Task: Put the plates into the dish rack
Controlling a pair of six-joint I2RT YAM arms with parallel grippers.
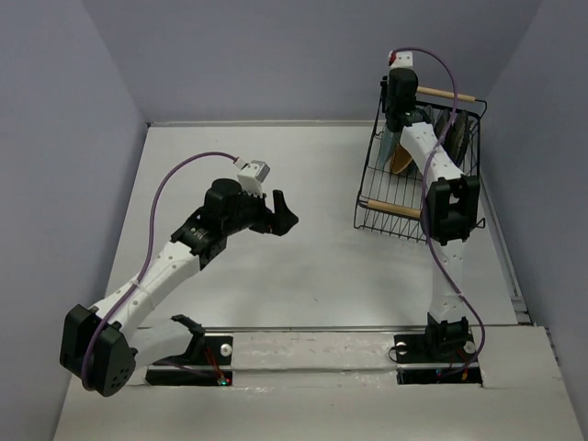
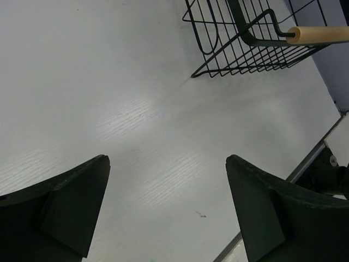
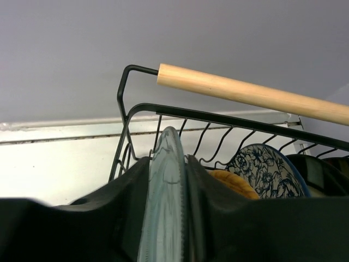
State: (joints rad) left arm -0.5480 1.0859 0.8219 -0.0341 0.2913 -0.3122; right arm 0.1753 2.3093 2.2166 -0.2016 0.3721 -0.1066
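My right gripper (image 3: pixel 168 164) is shut on the rim of the plain teal plate (image 3: pixel 166 202) and holds it upright on edge at the left end of the black wire dish rack (image 3: pixel 218 117). To its right in the rack stand the orange-tan plate (image 3: pixel 235 184), the white plate with blue flowers (image 3: pixel 265 170) and a dark striped plate (image 3: pixel 319 174). In the top view the right gripper (image 1: pixel 401 115) is over the far left part of the rack (image 1: pixel 384 204). My left gripper (image 1: pixel 280 213) is open and empty above bare table, also in its wrist view (image 2: pixel 167 159).
The rack stands at the far right by the back and right walls. Its wooden handles are one at the far end (image 1: pixel 444 92) and one at the near end (image 1: pixel 395 208). Its near corner (image 2: pixel 240 43) lies ahead of the left gripper.
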